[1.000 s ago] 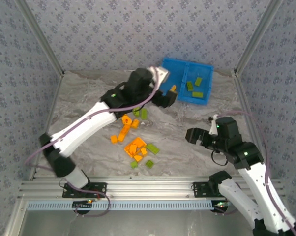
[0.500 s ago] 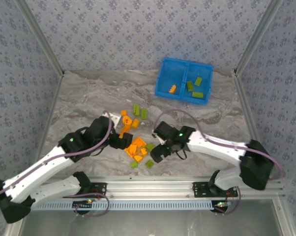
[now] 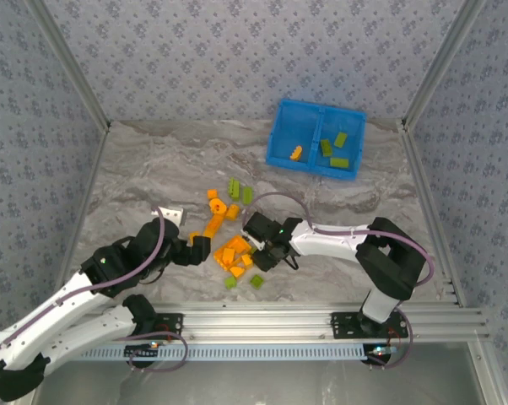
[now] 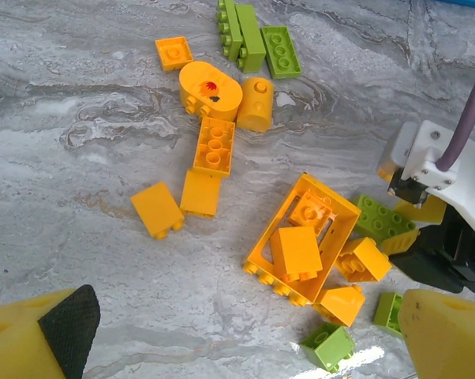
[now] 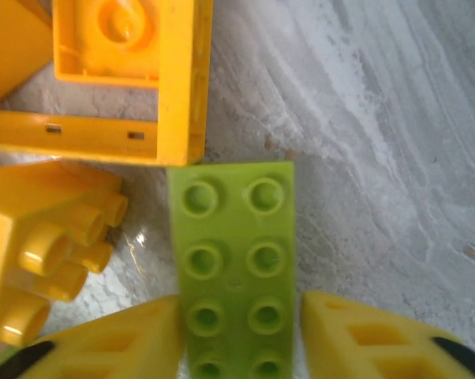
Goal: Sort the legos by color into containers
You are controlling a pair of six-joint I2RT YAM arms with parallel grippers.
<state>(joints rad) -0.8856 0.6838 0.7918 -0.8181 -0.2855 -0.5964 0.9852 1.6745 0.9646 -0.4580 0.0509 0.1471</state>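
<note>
Because the lime brick [image 5: 233,260] is light, rigid and slick, its long sides suit gripping; the right fingers [image 5: 372,339] seem clamped there. The left fingers [image 4: 446,335] hang wide apart.

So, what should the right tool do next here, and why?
Probably lift straight up. In the right wrist view the right tool looks closed against both long sides of the lime green plate, which lies flat on the table with orange bricks crowding it on two sides, so a vertical lift should avoid dragging them.
</note>
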